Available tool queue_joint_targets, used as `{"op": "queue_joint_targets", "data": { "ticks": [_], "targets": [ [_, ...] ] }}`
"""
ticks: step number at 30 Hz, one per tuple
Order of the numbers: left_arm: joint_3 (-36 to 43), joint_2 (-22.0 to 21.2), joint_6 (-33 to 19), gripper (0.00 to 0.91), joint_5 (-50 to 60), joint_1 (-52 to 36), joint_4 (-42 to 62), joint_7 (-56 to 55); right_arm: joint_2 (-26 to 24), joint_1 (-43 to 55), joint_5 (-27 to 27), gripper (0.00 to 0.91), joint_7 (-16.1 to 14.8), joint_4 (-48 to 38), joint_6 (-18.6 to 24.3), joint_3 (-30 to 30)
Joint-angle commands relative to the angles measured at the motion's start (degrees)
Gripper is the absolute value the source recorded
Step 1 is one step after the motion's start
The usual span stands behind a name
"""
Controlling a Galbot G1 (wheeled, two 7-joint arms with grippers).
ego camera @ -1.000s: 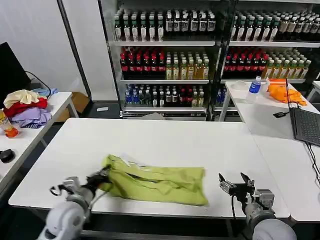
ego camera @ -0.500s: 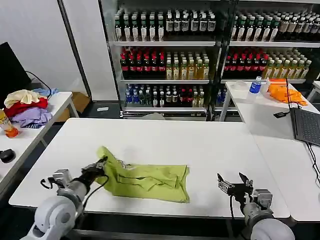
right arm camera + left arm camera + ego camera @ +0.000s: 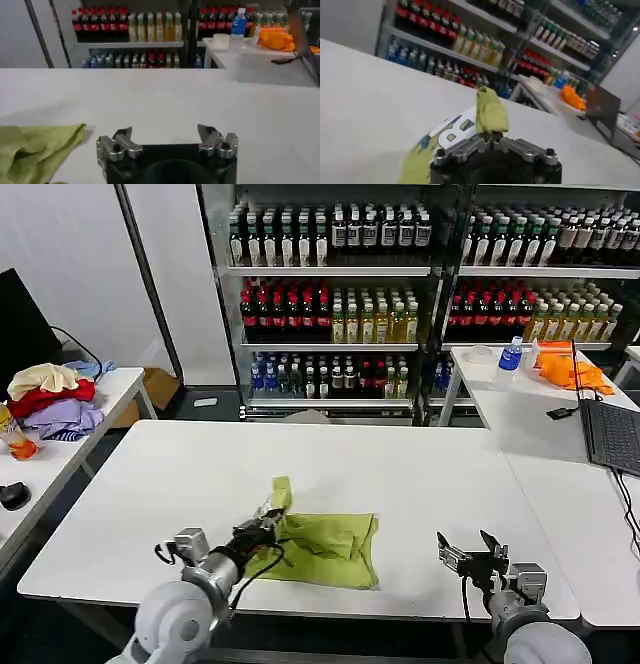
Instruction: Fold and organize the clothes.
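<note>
Right gripper [image 3: 471,555]: near front edge of the white table [image 3: 400,454], right of the shirt and apart from it; fingers spread, holding nothing. Idle.

Left gripper [image 3: 268,522]: low over the table's front half, fingers pinched together on a raised corner of the shirt; in the left wrist view that corner stands up as a small tuft above the closed fingertips [image 3: 492,136].

Lime T-shirt [image 3: 330,546]: lies bunched and partly doubled over itself on the front middle of the table, its left edge lifted in the left gripper, its right edge flat near the right gripper [image 3: 167,145] but not touching it.

Risks, judged:
- Grip is on a thin tuft; soft fabric may slip out mid-fold and drop in a heap.
- Only one end is held, so carrying it across may drag the whole shirt instead of creasing it.
- Layers already wrinkled; fold may set crooked.

Farther off: pile of clothes [image 3: 52,399] on side table, left; orange cloth [image 3: 562,368] and laptop [image 3: 612,434], right; drink shelves [image 3: 400,284] behind.
</note>
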Motion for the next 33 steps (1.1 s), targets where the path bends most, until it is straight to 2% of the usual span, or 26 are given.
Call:
{"op": "queue_joint_targets", "data": {
  "ticks": [1,4,5,6,7,8,9,20,26,33],
  "targets": [
    [9.36,-3.97,0.32,0.020,4.54,-2.95,3.35,-0.17,-0.14,-0.03,-0.02,0.907,-0.07,0.00,0.06,-0.26],
    [10.80,-4.27,0.29,0.020,6.24,-4.06,5.17,-0.24,-0.19,0.08,0.01,0.907,-0.07,0.25,0.03,-0.22],
    [11.29,-4.31,0.31,0.040,6.84,-4.39,5.54,-0.08,-0.21,0.11,0.00,0.907,-0.06,0.26,0.03,-0.21],
    [11.67,-4.31,0.37,0.101,7.29,-4.59,5.80,0.17,-0.27,0.14,0.02,0.907,-0.08,0.20,0.04,-0.20],
    [11.83,-4.32,0.40,0.453,7.37,-4.65,5.87,0.26,-0.31,0.12,0.03,0.907,-0.07,0.20,0.04,-0.20],
    [12.21,-4.29,0.56,0.715,7.80,-4.71,5.87,0.77,-0.38,0.14,0.03,0.907,-0.08,0.15,0.04,-0.18],
    [12.52,-4.27,0.57,0.907,8.39,-4.75,5.82,1.00,-0.42,0.12,0.04,0.907,-0.09,0.07,0.05,-0.17],
    [11.24,-4.64,0.04,0.907,8.28,-3.06,0.91,4.11,-0.30,0.89,0.01,0.907,0.06,-0.37,0.05,-0.98],
    [4.65,-1.31,0.14,0.907,5.88,1.40,-5.04,4.28,0.26,1.02,-0.10,0.907,-0.04,-0.94,0.34,-1.04],
    [-3.16,2.46,-0.67,0.907,11.11,2.84,1.05,2.78,1.05,1.80,-0.67,0.907,-0.09,-1.52,0.40,-2.27]
  ]
}}
